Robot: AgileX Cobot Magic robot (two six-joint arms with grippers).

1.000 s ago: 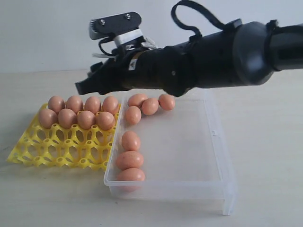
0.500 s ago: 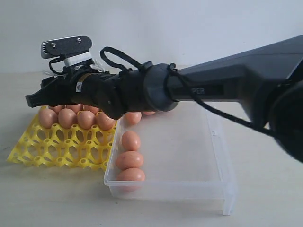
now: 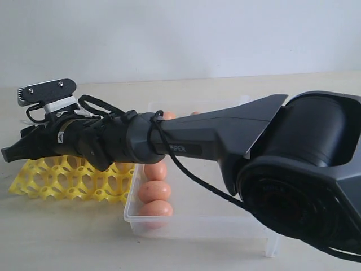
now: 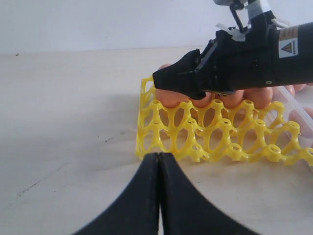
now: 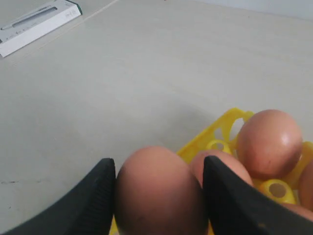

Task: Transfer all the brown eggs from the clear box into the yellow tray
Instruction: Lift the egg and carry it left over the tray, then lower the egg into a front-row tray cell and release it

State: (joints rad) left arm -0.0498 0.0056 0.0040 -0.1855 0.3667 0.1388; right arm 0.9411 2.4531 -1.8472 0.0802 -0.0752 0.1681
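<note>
Egg (image 5: 159, 196), brown, is clamped between the two black fingers (image 5: 93, 205) of the right claw (image 5: 159, 169), whose jaws stand wide around it, above a corner of the yellow tray (image 3: 67, 178). Whether it touches a cup cannot be told. Other eggs (image 4: 257, 96) rest in the tray's far cups just beside it. Three more eggs (image 3: 154, 191) lie in a line along the left wall of the clear box (image 3: 225, 223), just beside the tray; the arm crosses the box's middle. The left claw (image 4: 159, 155) is closed with nothing in it, over the table (image 4: 73, 122) near the tray. A flat white pack (image 5: 39, 22) lies well apart.
</note>
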